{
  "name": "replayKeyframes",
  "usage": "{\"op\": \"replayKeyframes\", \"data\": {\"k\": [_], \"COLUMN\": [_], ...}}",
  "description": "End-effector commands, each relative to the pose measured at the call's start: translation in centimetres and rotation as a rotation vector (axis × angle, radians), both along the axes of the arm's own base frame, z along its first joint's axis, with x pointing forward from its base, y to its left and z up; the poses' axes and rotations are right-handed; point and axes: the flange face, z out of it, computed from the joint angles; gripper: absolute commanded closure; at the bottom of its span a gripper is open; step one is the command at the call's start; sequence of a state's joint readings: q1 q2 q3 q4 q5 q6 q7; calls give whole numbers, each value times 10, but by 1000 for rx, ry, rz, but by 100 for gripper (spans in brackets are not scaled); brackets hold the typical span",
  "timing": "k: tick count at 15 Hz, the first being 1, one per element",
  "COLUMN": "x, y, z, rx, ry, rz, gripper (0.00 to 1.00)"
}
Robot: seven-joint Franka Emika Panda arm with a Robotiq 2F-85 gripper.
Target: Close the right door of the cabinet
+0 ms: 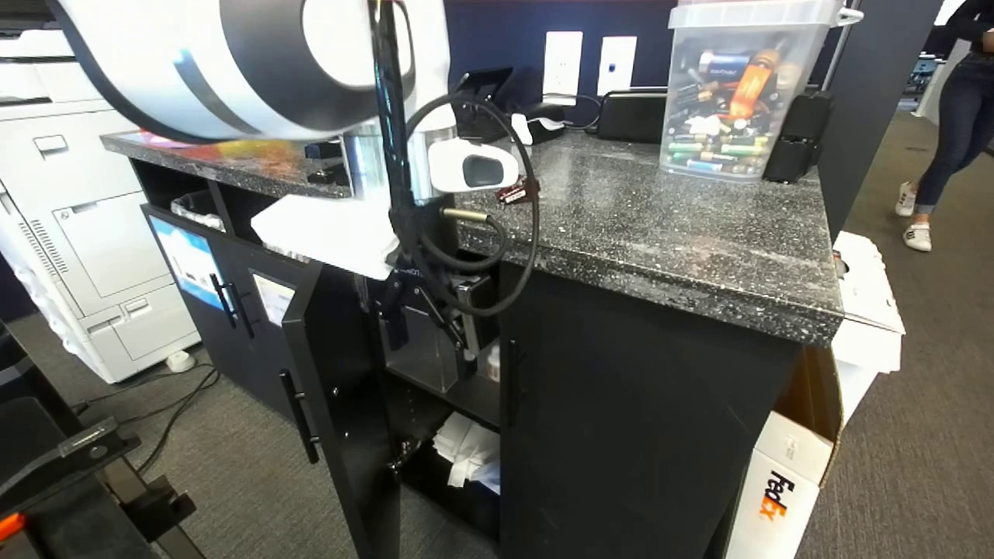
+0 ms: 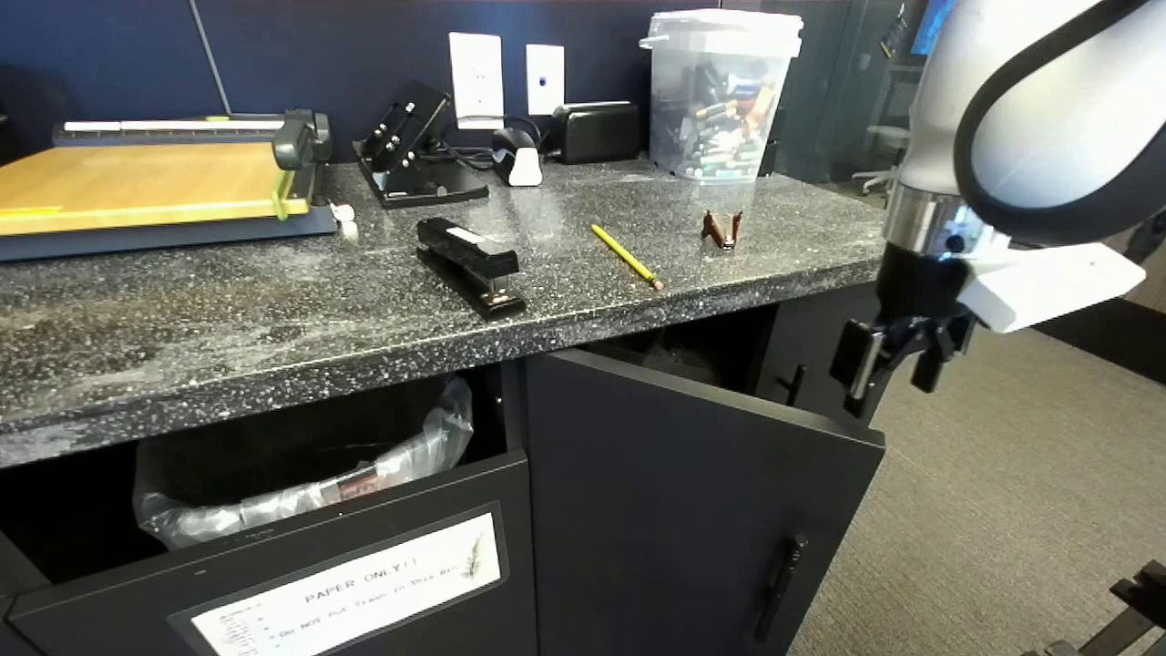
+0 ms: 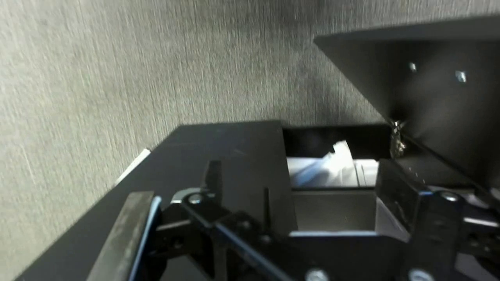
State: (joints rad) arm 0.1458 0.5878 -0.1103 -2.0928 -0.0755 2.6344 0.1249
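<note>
The cabinet is black with a speckled grey granite countertop [image 1: 683, 233] [image 2: 583, 314]. Its right door, a plain black panel [image 1: 637, 419] [image 3: 234, 152], lies along the front under the countertop in an exterior view. Whether it sits fully flush cannot be told. A dark handle [image 1: 513, 380] stands near its inner edge; the door shows partly in an exterior view [image 2: 824, 337]. The other door [image 1: 342, 396] [image 2: 701, 501] stands open outward beside the shelf opening. My gripper [image 1: 431, 341] [image 2: 893, 387] [image 3: 304, 179] is open and empty, pointing down in front of the opening, between the doors.
White papers [image 1: 470, 450] [image 3: 336, 168] lie on the lower shelf. A stapler [image 2: 469, 264], a pencil [image 2: 627, 257], a staple remover [image 2: 722, 230] and a tub of batteries [image 2: 720, 100] stand or lie on the countertop. A FedEx box [image 1: 776, 489] stands at the cabinet's end.
</note>
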Motion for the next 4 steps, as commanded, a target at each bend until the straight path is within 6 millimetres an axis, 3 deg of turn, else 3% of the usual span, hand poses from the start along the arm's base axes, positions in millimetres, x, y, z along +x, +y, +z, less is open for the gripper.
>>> {"op": "replayKeyframes", "data": {"k": [1,2,4], "x": [-50,-22,-26], "y": [-31,-22,-29], "z": [50,20,33], "rx": [-34,-16,-12], "ry": [197,126,130], "rz": [-58,-41,-56], "gripper": [0,0,0]}}
